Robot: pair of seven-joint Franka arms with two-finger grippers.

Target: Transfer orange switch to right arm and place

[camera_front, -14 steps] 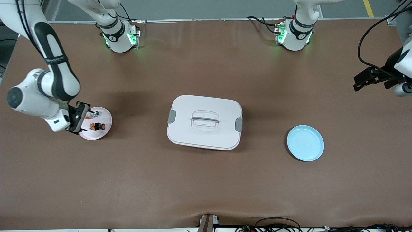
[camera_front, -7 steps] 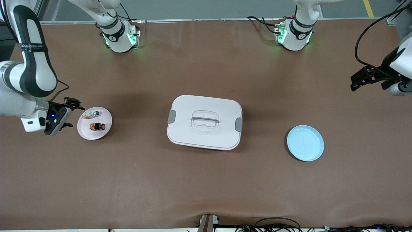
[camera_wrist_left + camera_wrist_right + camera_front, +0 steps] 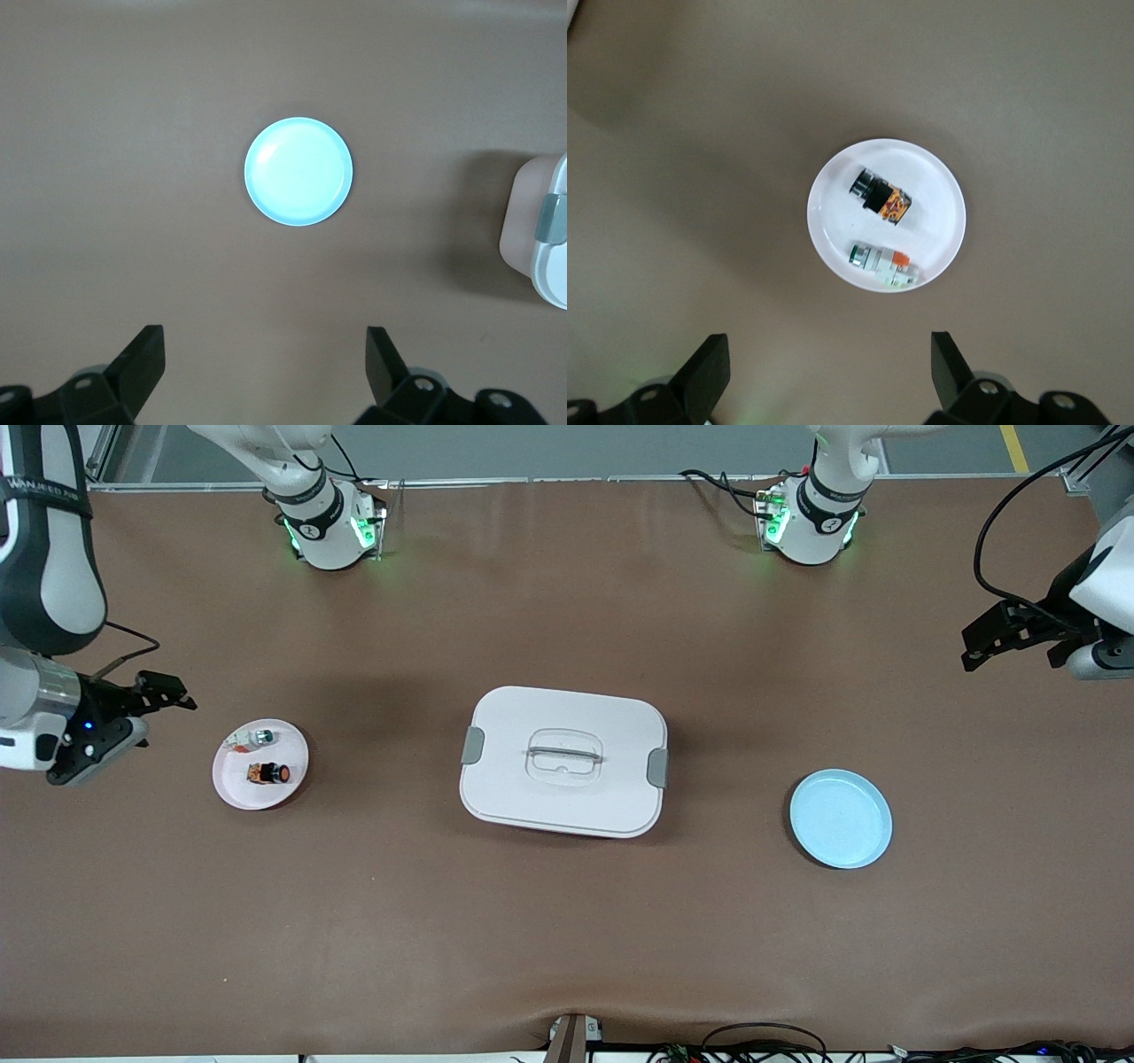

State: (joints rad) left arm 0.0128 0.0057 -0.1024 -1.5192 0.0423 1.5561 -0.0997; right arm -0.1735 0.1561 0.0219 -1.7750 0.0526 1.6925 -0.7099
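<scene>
The orange switch (image 3: pixel 268 773) lies on its side on a small white plate (image 3: pixel 232 788) toward the right arm's end of the table. In the right wrist view the switch (image 3: pixel 881 197) shows on that plate (image 3: pixel 943 181). My right gripper (image 3: pixel 149 722) is open and empty, up in the air beside the plate, over bare table at the table's end; its fingertips (image 3: pixel 709 359) frame bare table. My left gripper (image 3: pixel 985 646) is open and empty, high over the left arm's end of the table, and it waits; its fingertips (image 3: pixel 146 350) show over bare table.
A small white-and-silver part with a greenish tip (image 3: pixel 260 736) lies on the same plate, also in the right wrist view (image 3: pixel 881 263). A white lidded box (image 3: pixel 563 760) stands mid-table. A light blue plate (image 3: pixel 840 818) lies toward the left arm's end, also in the left wrist view (image 3: pixel 299 171).
My right gripper has drawn back from over the white plate toward the table's end, leaving the orange switch on the plate. My left gripper has drifted slightly inward over the table.
</scene>
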